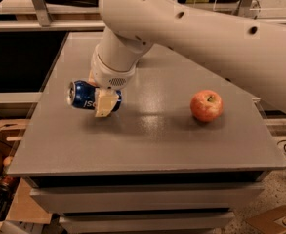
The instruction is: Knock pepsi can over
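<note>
Grey table [157,145] spreads across the room, drawer fronts below its edge. My white arm [181,28] reaches in from the upper right and bends down over its left half. The pepsi can [84,95] lies sideways there, silver top facing left. A red apple [206,105] sits well apart to the right. My gripper [101,104] is clamped around the can's body.

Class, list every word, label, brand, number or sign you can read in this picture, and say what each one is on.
White lettering on the pepsi can: only a blurred fragment shows, and it cannot be read. The rest is covered by the gripper, which clamps the can on its side over the left part of the table.
Apple, table, arm: no text on any of them.
</note>
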`<move>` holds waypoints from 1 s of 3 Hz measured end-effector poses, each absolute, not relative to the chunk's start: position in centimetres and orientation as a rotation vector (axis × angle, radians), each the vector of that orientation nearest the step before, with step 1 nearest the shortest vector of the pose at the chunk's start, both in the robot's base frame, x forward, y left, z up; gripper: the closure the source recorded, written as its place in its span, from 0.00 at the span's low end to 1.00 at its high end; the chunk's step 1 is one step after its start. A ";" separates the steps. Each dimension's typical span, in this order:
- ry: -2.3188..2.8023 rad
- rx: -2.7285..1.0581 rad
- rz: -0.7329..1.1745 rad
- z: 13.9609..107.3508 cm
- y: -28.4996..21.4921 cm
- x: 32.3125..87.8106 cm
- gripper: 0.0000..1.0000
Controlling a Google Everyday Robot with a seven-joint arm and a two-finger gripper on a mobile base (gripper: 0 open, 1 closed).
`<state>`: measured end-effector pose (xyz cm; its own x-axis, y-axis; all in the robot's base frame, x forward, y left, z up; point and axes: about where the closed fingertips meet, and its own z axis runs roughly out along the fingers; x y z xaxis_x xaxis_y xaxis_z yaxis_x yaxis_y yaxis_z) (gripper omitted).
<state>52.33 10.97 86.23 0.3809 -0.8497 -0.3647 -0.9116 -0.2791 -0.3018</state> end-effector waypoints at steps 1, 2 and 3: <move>1.561 -2.258 -0.001 85.9 9.8 52.7 1.00; 1.601 -2.316 -0.134 85.5 8.8 53.1 1.00; 1.630 -2.375 -0.152 84.9 8.3 53.2 0.84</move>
